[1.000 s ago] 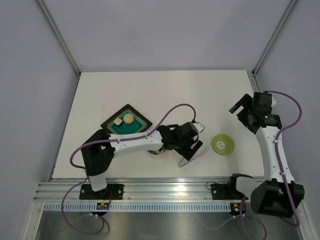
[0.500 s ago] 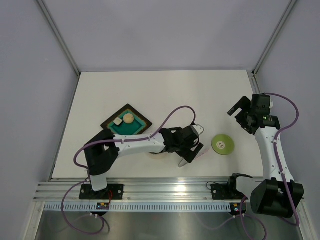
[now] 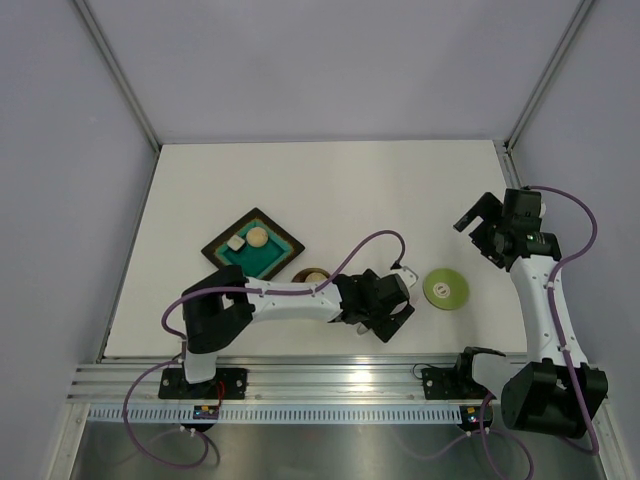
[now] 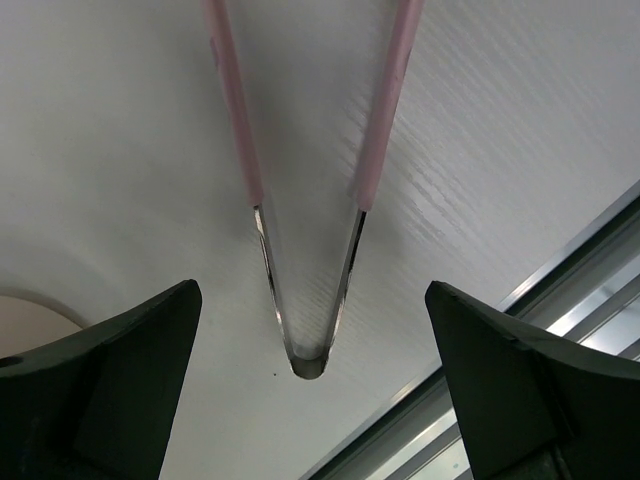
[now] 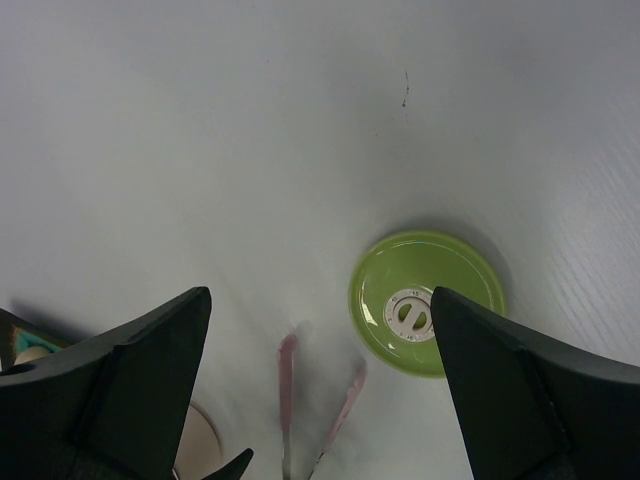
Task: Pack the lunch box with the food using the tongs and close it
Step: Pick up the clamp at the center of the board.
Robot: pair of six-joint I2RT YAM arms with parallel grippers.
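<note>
The pale-pink tongs (image 4: 305, 200) lie flat on the table, their steel joint pointing at the near edge. My left gripper (image 4: 312, 287) hangs open over them, with a finger on each side touching neither arm. In the top view the left gripper (image 3: 385, 308) hides the tongs. The steel lunch box (image 3: 312, 275) stands just left of it, uncovered, something pale inside. Its lime-green lid (image 3: 445, 288) lies to the right, also below my open, empty right gripper (image 5: 320, 292). Food, a beige ball (image 3: 258, 237) and a white cube (image 3: 235, 242), sits in the tray.
The dark square tray (image 3: 283, 243) with a teal inside lies at the left of the table, close to the lunch box. The aluminium rail (image 4: 560, 290) along the near table edge runs close behind the tongs' joint. The right gripper (image 3: 487, 225) hovers high at the right.
My left gripper has opened a little wider and shifted toward the near edge, uncovering the lunch box and covering the tongs in the top view. The right arm has barely moved.
</note>
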